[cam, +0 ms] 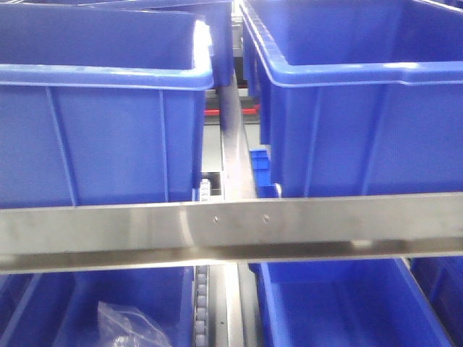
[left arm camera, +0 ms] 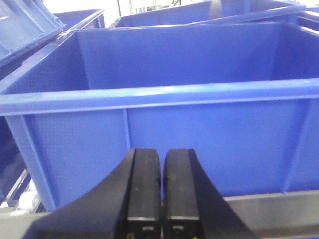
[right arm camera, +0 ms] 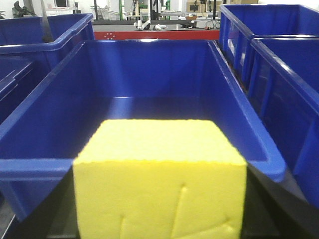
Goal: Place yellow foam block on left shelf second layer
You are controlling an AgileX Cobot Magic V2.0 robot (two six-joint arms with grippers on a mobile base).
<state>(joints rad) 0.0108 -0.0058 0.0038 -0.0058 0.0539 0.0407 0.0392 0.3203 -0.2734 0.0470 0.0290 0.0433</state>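
Note:
The yellow foam block (right arm camera: 159, 174) fills the lower middle of the right wrist view, with cuts in its near face. My right gripper (right arm camera: 159, 191) is shut on it, and black fingers (right arm camera: 256, 204) show at both of its sides. The block hangs just in front of the near rim of an open blue bin (right arm camera: 149, 74). My left gripper (left arm camera: 162, 154) is shut with nothing in it, its black fingers side by side before the wall of another blue bin (left arm camera: 164, 94). Neither gripper nor the block shows in the front view.
The front view shows a shelf with a steel crossbar (cam: 231, 224) and a centre rail (cam: 235, 144). Two blue bins (cam: 101, 130) (cam: 362, 123) sit above the bar and two more below. The lower left one holds a clear plastic bag (cam: 130, 329).

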